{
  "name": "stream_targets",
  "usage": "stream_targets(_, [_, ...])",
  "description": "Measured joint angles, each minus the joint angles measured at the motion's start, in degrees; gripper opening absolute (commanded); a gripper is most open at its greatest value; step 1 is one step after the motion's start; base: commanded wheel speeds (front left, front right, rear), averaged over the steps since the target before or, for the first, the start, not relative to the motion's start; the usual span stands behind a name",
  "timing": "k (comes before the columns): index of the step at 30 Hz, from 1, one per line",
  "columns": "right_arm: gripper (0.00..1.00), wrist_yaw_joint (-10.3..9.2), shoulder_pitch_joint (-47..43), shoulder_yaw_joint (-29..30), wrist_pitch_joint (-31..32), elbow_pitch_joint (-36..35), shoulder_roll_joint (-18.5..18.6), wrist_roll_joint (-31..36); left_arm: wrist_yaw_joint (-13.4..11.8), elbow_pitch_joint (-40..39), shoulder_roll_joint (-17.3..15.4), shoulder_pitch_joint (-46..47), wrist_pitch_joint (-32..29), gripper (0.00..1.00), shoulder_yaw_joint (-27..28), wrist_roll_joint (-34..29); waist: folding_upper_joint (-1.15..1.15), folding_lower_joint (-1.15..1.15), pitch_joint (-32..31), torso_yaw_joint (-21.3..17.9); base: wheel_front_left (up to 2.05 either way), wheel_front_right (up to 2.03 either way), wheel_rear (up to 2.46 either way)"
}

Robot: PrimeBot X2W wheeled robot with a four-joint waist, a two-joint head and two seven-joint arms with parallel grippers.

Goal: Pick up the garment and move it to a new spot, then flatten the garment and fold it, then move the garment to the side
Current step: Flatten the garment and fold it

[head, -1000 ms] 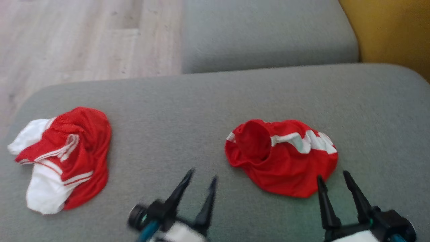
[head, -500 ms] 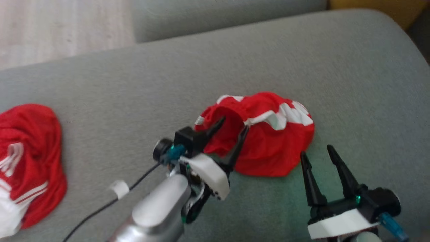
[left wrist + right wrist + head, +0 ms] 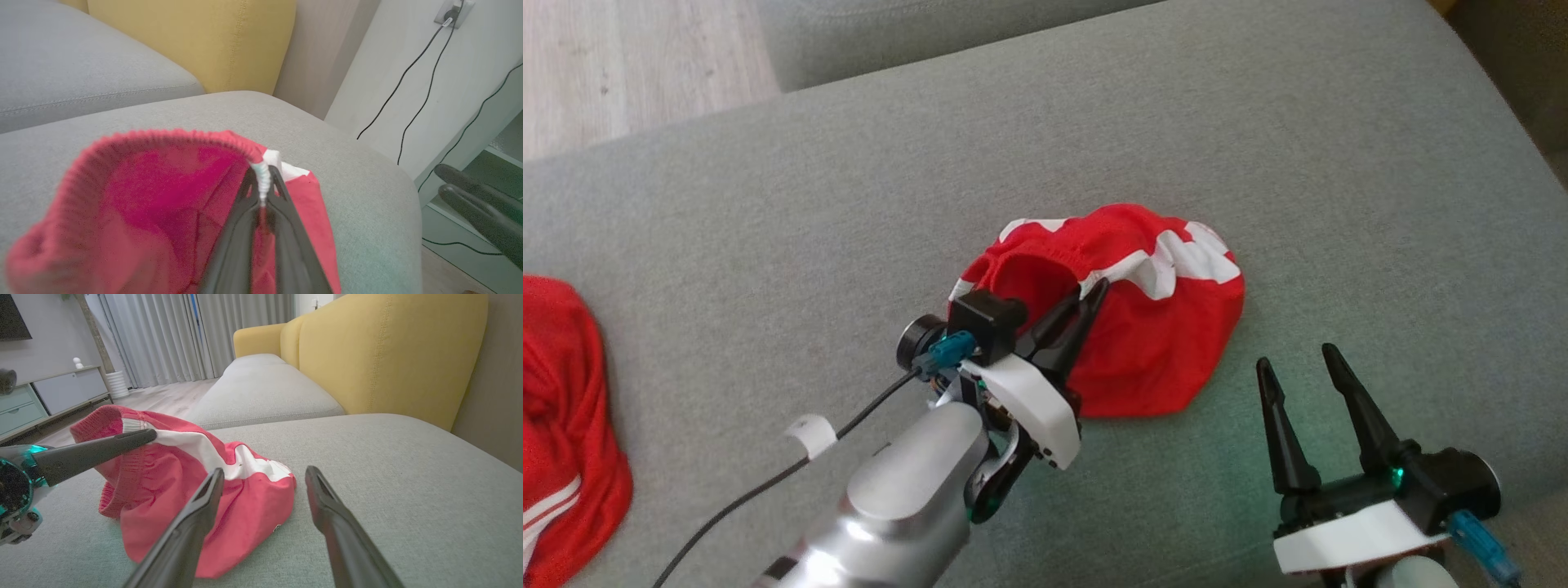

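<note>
At the near right, the right gripper (image 3: 1296, 357) hovers over the grey cushion (image 3: 1298, 147). Its two dark fingers are spread wide and hold nothing, with the tips just short of the near right edge of the red garment (image 3: 1168, 351). To its left, the left arm (image 3: 907, 490) reaches in from the near edge. The left gripper (image 3: 1089, 294) is pinched tight on the red garment's ribbed waistband, one finger inside the opening and one outside. The red garment lies crumpled in the middle of the cushion, with a white stripe across its far side and the waistband standing up where it is gripped. At the left edge, well apart, lies another striped garment (image 3: 560, 408). Beyond are a second cushion (image 3: 261, 388), a yellow backrest (image 3: 388, 355) and a pale wood floor (image 3: 621, 65).
</note>
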State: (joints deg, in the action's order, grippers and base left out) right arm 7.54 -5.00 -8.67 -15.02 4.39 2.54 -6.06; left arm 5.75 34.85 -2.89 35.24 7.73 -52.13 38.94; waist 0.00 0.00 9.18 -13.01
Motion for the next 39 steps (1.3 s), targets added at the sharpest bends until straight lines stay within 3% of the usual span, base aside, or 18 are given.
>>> stream_targets(8, [1.0, 0.0, 0.2, -1.2, 0.0, 0.2, 0.0, 0.0, 1.4, -0.3, -0.3, 5.9, -2.3, 0.0, -3.6, 0.3, 0.0, 0.0, -1.7, -2.2, 0.0, 0.0, 0.0])
stream_targets(15, [1.0, 0.0, 0.3, -1.6, 0.0, 0.6, 0.0, -0.6, 1.4, -6.0, -1.0, 22.6, -7.3, 0.0, -6.9, 6.6, 0.0, 0.0, -5.0, -4.4, 0.0, 0.0, 0.0])
stream_targets(21, [1.0, 0.0, -1.3, -0.9, 0.0, 0.7, 0.0, -0.5, 1.8, -11.3, -5.5, 28.8, -7.3, 0.0, -6.2, 13.4, 0.0, -0.02, -7.8, -2.8, 0.0, 0.0, 0.0])
stream_targets(26, [1.0, 0.0, -1.9, -0.2, 0.0, -0.1, 0.0, -0.5, 1.6, -15.2, -13.1, 18.5, -6.5, 0.0, -6.2, 16.7, 0.0, -0.01, -8.4, 1.0, 0.0, 0.0, 0.0])
stream_targets(33, [1.0, 0.0, -2.0, 0.7, 0.0, -1.5, 0.0, -1.2, -2.3, -18.8, -21.5, -5.5, -4.6, 0.0, -11.1, 19.6, 0.0, 0.0, -6.7, 7.9, 0.0, 0.0, 0.0])
stream_targets(36, [1.0, 0.0, -1.5, 1.7, 0.0, -0.3, 0.0, -1.6, -3.9, -19.3, -23.2, -9.3, -2.0, 0.0, -11.0, 19.6, 0.0, 0.0, -5.5, 10.6, 0.0, 0.0, 0.0])
stream_targets(39, [1.0, 0.0, 0.1, 1.5, 0.0, 6.3, 0.1, -2.3, -5.4, -19.7, -23.2, -9.8, 0.7, 0.0, -10.7, 19.6, 0.0, 0.0, -4.6, 13.1, 0.0, 0.0, 0.0])
